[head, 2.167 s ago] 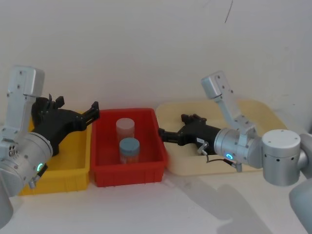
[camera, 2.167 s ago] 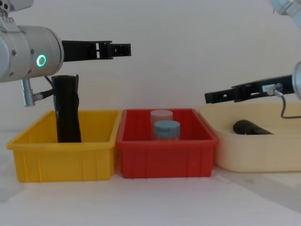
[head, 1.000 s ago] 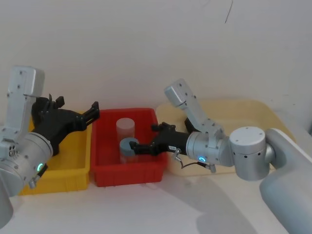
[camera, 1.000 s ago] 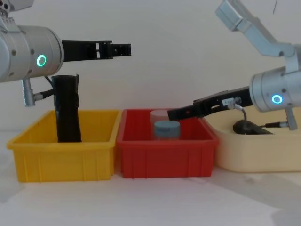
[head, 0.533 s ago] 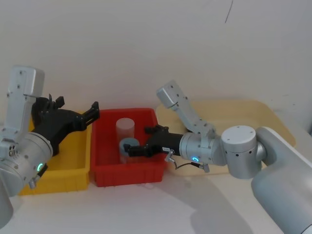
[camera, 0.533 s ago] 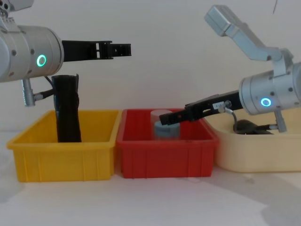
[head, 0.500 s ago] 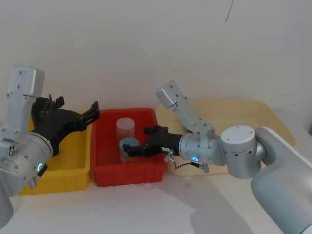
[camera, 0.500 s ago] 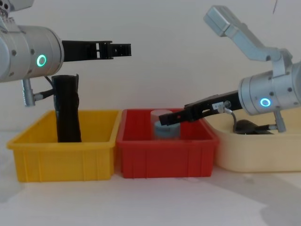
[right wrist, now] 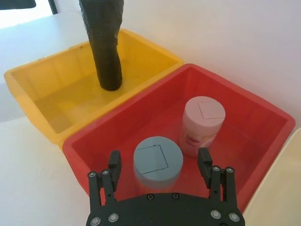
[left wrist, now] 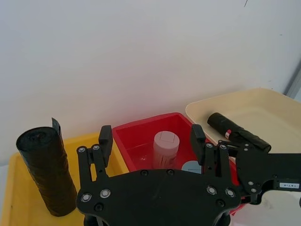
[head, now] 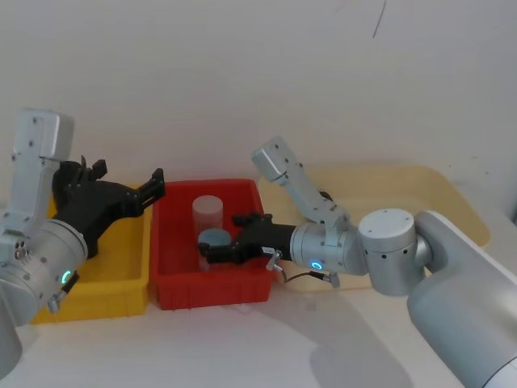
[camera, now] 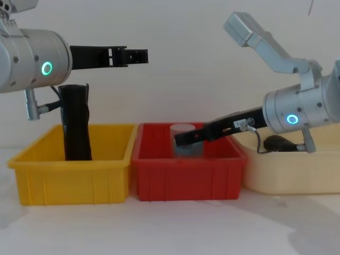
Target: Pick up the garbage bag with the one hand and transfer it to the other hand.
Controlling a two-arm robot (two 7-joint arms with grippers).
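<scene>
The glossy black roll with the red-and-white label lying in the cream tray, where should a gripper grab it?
Probably at mid-length, coming from above with the fingers across its width: the glossy black roll lies flat on the floor of the cream tray, with its top and rounded long sides exposed.

Three bins in a row on bench (camera: 175, 223): left bin (camera: 69, 172) holds upright roll (camera: 76, 123); middle bin (camera: 186, 172) two lidded jars (right wrist: 158, 161); right tray (left wrist: 263, 113) the garbage bag (left wrist: 237, 136), lying flat.
</scene>
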